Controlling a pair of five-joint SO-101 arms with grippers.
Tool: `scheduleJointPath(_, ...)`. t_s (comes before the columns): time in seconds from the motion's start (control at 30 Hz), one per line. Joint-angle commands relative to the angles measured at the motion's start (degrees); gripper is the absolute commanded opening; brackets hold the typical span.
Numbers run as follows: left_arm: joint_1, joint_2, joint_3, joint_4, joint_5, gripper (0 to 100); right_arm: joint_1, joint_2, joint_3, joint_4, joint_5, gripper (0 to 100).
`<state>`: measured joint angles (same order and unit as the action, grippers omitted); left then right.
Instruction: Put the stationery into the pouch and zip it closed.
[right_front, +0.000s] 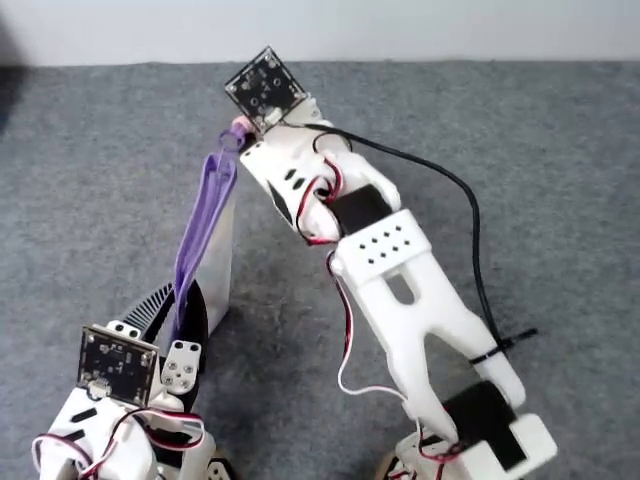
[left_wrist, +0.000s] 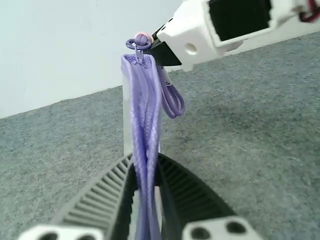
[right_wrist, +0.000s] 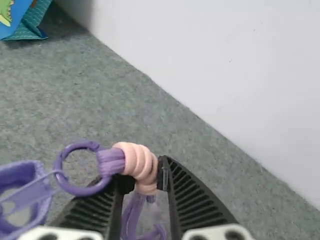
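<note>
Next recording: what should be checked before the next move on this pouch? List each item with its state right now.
1. Left gripper shut on one end of the pouch: ok.
2. Right gripper shut on the zipper pull: ok.
3. Pouch stretched straight between both grippers: ok.
4. Stationery all inside the pouch: cannot tell.
5. Zip closed along its full length: cannot tell.

The pouch (right_front: 212, 240) stands on edge. One end is clamped between the left gripper (right_front: 181, 305) fingers. The zipper pull (right_front: 239, 128) is pinched between the right gripper (right_front: 246, 138) fingers.
</note>
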<state>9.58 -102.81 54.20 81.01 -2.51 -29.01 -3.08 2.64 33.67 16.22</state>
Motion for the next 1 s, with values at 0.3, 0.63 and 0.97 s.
scheduleJointPath(0.3,-0.4,-0.9,-0.5,1.1,-0.5,2,5.0,-0.3,-4.7,3.6,0.0,0.7)
scheduleJointPath(0.63,-0.4,-0.9,-5.4,0.9,-0.2,23,8.1,-8.5,-4.5,15.6,0.3,0.7)
scheduleJointPath(0.97,-0.4,-0.9,-6.5,0.2,-0.1,24,12.4,-11.2,-4.5,25.3,0.4,0.7)
